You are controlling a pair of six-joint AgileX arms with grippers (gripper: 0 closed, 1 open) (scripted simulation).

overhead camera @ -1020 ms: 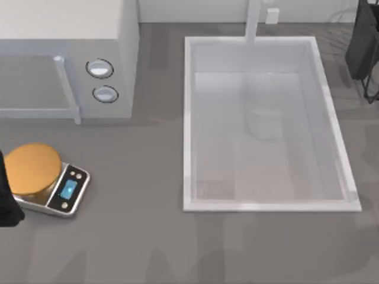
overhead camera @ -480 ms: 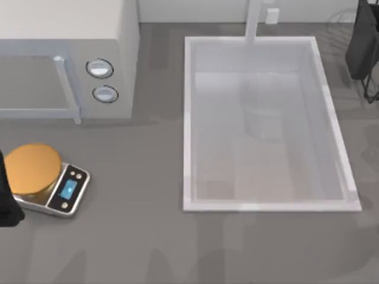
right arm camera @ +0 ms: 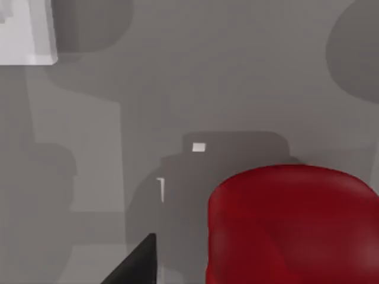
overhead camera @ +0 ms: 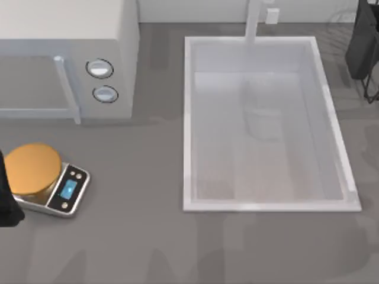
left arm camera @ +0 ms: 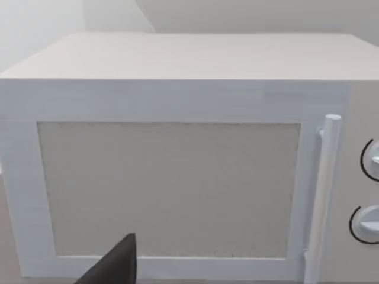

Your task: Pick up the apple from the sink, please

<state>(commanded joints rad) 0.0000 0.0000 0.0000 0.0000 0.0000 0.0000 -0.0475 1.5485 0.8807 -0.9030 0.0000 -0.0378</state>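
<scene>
Grey matte tabletop (overhead camera: 136, 236) spans the top view, with soft diffuse shadows at 6 o'clock and around the fixtures; a pale wall (overhead camera: 195, 9) runs along 12 o'clock. Grey-white microwave (overhead camera: 65, 59) at 10 o'clock, door handle and two round knobs (overhead camera: 100, 68) facing 6 o'clock; its door panel appears in the left wrist view. Kitchen scale (overhead camera: 56, 189) with orange plate (overhead camera: 32, 168) and blue display at 8 o'clock, standing apart from the microwave.

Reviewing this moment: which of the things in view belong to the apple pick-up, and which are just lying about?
Job:
apple, close under the right wrist camera
sink
right arm at the table's far right edge

Lying about:
microwave
scale with orange plate
left arm parked at the left edge
</scene>
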